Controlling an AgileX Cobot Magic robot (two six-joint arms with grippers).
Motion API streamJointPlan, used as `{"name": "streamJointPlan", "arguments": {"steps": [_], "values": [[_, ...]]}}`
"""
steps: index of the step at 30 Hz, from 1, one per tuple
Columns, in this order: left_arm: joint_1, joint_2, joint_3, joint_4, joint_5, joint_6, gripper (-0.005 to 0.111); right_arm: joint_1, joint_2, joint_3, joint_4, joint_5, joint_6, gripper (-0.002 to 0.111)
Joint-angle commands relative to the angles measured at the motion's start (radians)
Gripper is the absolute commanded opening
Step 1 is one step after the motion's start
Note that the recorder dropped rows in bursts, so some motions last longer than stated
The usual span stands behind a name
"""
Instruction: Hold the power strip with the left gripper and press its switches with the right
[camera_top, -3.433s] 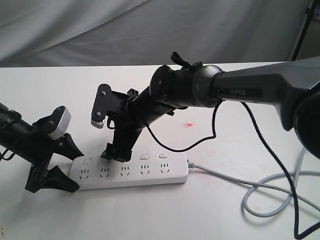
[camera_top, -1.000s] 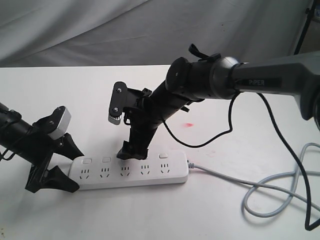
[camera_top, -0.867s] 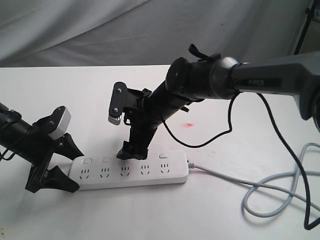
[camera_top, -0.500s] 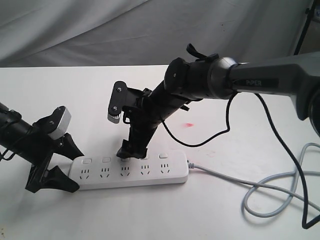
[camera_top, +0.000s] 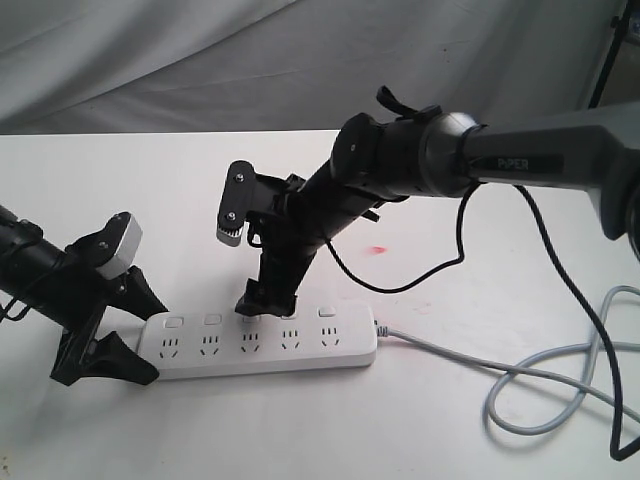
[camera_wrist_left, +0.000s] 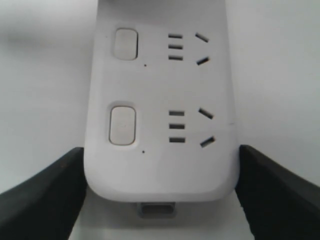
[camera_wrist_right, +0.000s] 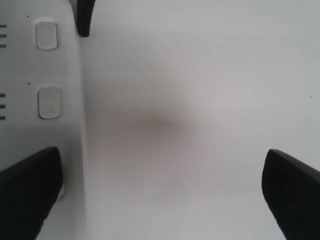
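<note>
— Where did the power strip (camera_top: 260, 345) lie?

— Flat on the white worktop (camera_top: 420, 440), toward its near side and left of the middle, with its long side running along the far edge. Its switches (camera_top: 212, 320) formed the row on the far side of the sockets.

— Who had hold of it?

— The left gripper (camera_top: 158, 343). Its two black fingers (camera_wrist_left: 40, 195) pressed against both long sides of the strip's left end, clamping it.

— And the right gripper (camera_top: 262, 298)?

— Its jaws were spread wide. One fingertip stood down at the third switch's place and hid it; whether it touched, I could not tell. The other finger hung over bare worktop on the far side of the strip.

— Any writing?

— Only "PiPER" (camera_top: 520, 163), white on the right arm's grey tube.

— How much room was there?

— Open worktop ran from the strip to the far edge, apart from a small red mark (camera_top: 378, 248). From the strip's right end a grey cord (camera_top: 450, 358) looped toward the near right corner, and a black cable (camera_top: 430, 270) drooped from the right arm above that stretch.
</note>
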Motion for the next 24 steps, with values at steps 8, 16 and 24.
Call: {"name": "streamJointPlan", "arguments": {"steps": [8, 16, 24], "values": [[-0.004, 0.005, -0.002, 0.013, -0.011, -0.004, 0.003, -0.007, -0.110, 0.007, 0.022, 0.037, -0.013, 0.105], [-0.004, 0.005, -0.002, 0.013, -0.011, -0.004, 0.003, -0.017, -0.151, 0.072, 0.002, -0.017, -0.029, 0.105], [-0.004, 0.005, -0.002, 0.013, -0.011, -0.004, 0.003, -0.070, -0.190, 0.150, 0.002, -0.040, -0.033, 0.105]]}}
